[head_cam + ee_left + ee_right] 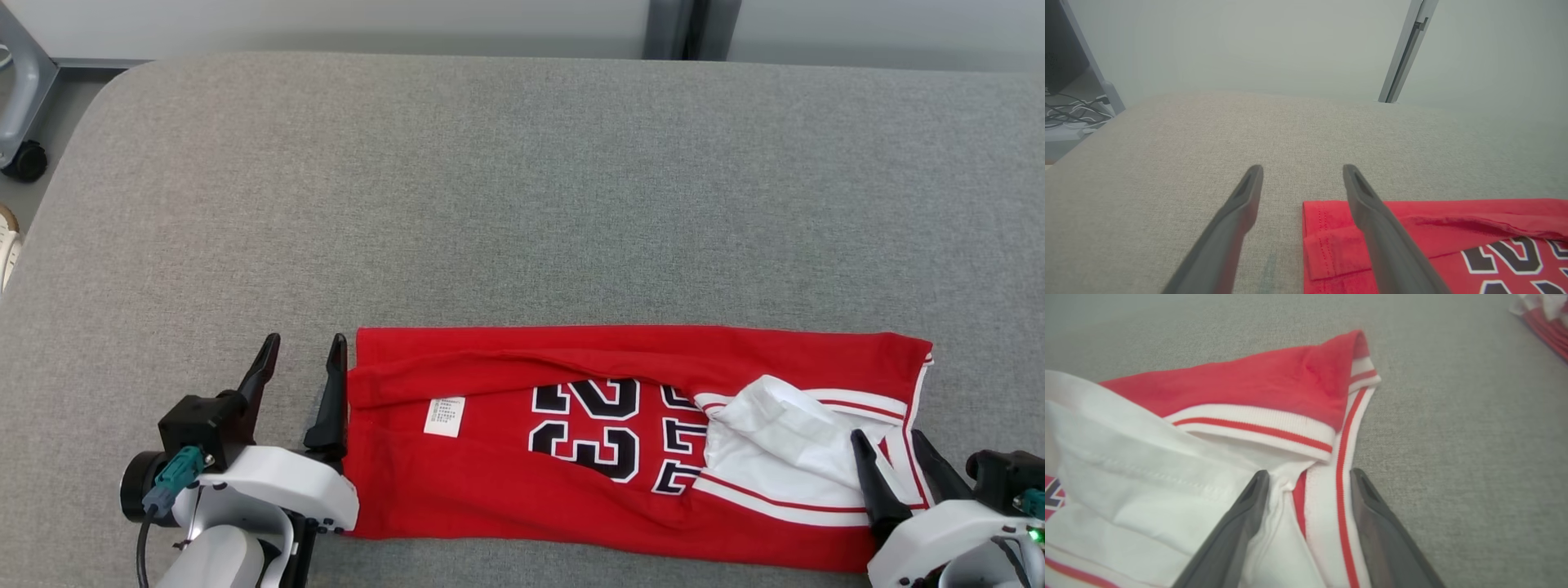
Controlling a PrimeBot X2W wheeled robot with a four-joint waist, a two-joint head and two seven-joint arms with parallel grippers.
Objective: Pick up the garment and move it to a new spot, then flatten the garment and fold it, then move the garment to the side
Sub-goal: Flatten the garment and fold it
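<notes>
The garment point(506, 457), a red jersey with black-and-white numbers and white trim, lies folded in a long strip across the near part of the grey surface. My left gripper point(302, 359) stands open at its left end; one finger is raised over the red hem point(1327, 241) and the other over bare cloth surface. At the opposite end my right gripper point(890, 445) is open over the white striped trim point(1327, 490), a finger on either side of that band. Nothing is pinched in either one.
The grey upholstered surface point(522, 188) stretches wide beyond the garment. A grey wheeled frame point(24, 114) stands off its far left corner. Another bit of red-and-white cloth point(1545, 322) shows at the top right of the right wrist view.
</notes>
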